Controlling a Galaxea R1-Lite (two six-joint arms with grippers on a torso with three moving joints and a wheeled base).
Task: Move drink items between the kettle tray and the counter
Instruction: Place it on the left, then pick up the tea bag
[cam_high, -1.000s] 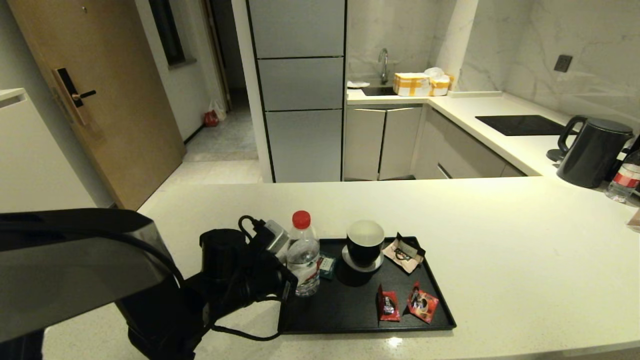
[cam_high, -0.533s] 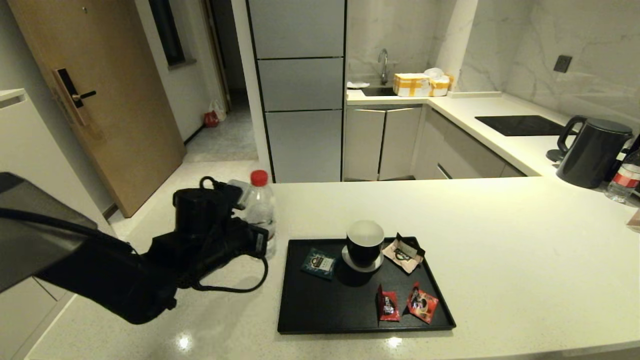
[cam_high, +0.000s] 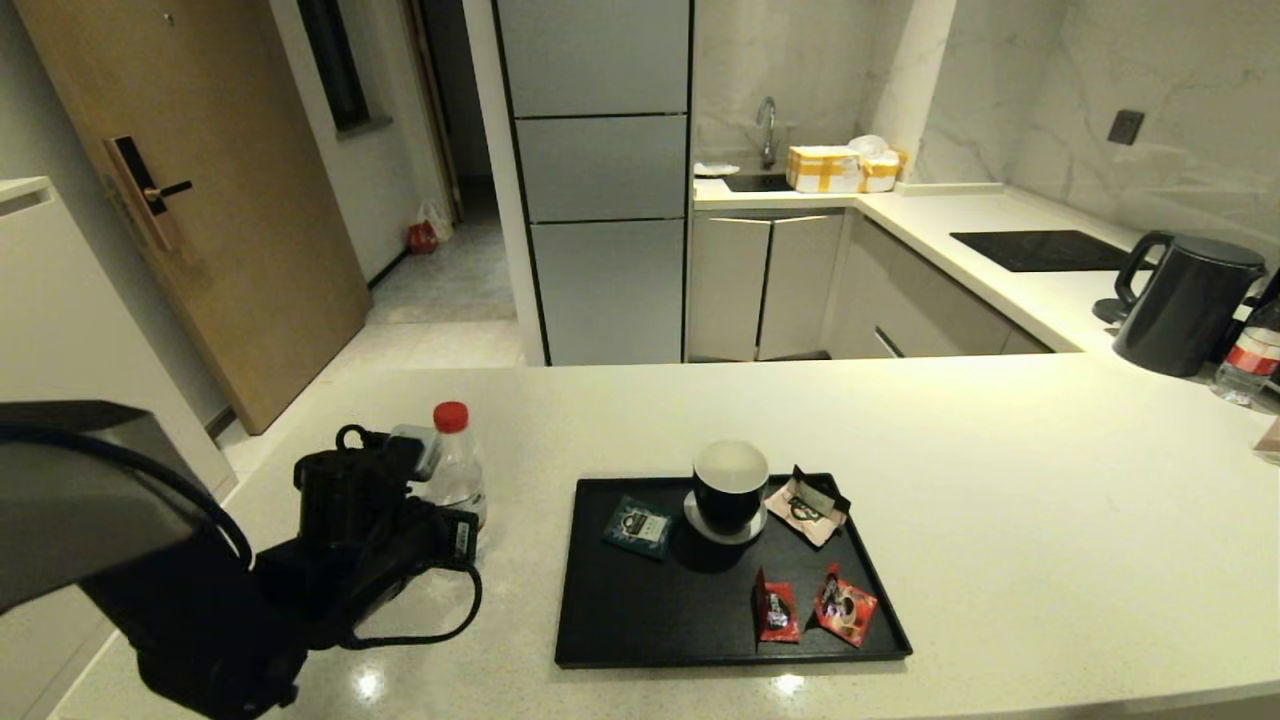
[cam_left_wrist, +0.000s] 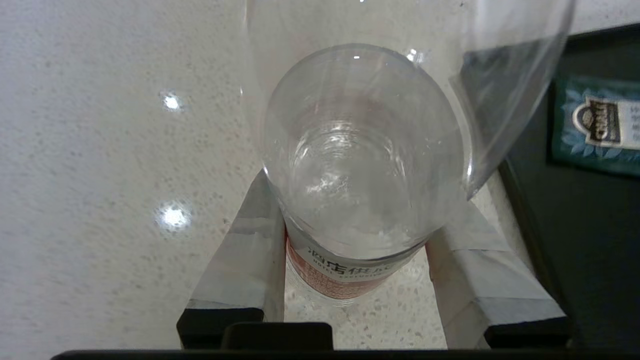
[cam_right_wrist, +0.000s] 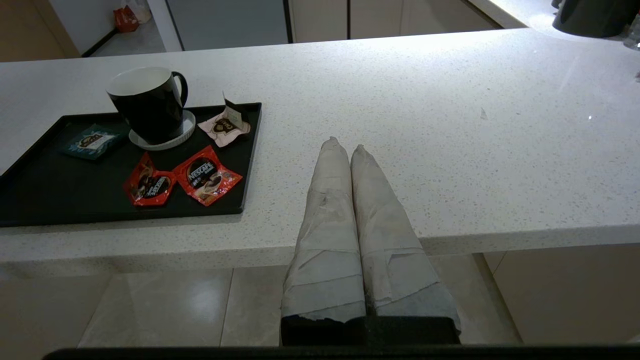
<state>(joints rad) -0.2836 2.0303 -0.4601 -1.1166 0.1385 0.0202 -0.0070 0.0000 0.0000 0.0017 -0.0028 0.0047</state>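
Note:
My left gripper (cam_high: 440, 480) is shut on the clear water bottle with the red cap (cam_high: 455, 462), holding it upright over the cream counter (cam_high: 1000, 520), just left of the black kettle tray (cam_high: 660, 610). In the left wrist view the taped fingers (cam_left_wrist: 245, 260) press on both sides of the bottle (cam_left_wrist: 360, 150) at its red label. Whether its base touches the counter I cannot tell. Two red sachets (cam_high: 776, 608) (cam_high: 845, 605) lie at the tray's front right. My right gripper (cam_right_wrist: 345, 147) is shut and empty, low at the counter's front edge, right of the tray (cam_right_wrist: 50, 190).
On the tray are a black mug (cam_high: 730, 487) on a white coaster, a teal sachet (cam_high: 637, 525) and a pale sachet (cam_high: 808, 505). A black kettle (cam_high: 1185, 300) and another bottle (cam_high: 1250, 360) stand far right, behind them the hob panel (cam_high: 1040, 250). The counter's left edge is close to the left arm.
The left gripper lifted the bottle off the tray's left end, carried it left over the counter, then lowered it. The teal sachet it hid now shows. The right arm stayed still.

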